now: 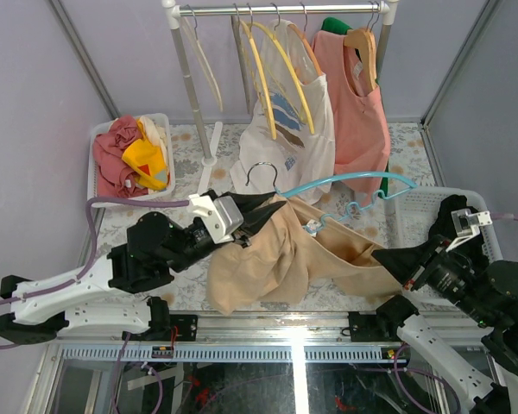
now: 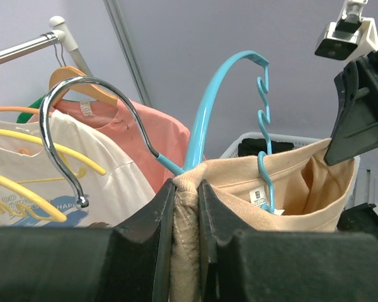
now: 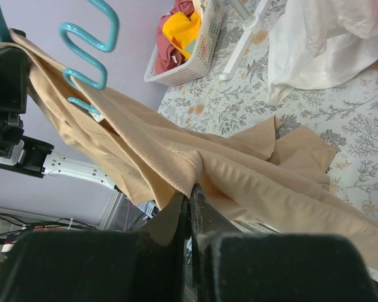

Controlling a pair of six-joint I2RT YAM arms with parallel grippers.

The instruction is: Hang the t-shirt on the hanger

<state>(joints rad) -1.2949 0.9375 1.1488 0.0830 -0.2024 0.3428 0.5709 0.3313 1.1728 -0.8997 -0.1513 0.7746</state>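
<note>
Stretching left-to-right, t-shirt [image 1: 276, 259] pinched by left gripper [image 2: 186, 195] and right gripper [image 3: 190, 195], hanger [image 1: 345, 177] along it, hook leftward.

— What hangs on the rail [image 1: 285, 9]?
— A white printed shirt [image 1: 285, 147] among yellow hangers [image 1: 262, 82], and a pink top [image 1: 363, 121] just beside it.
— And the baskets?
— The left basket [image 1: 92, 168] holds red and yellow clothes; another white basket [image 1: 414, 216] sits at the right.
</note>
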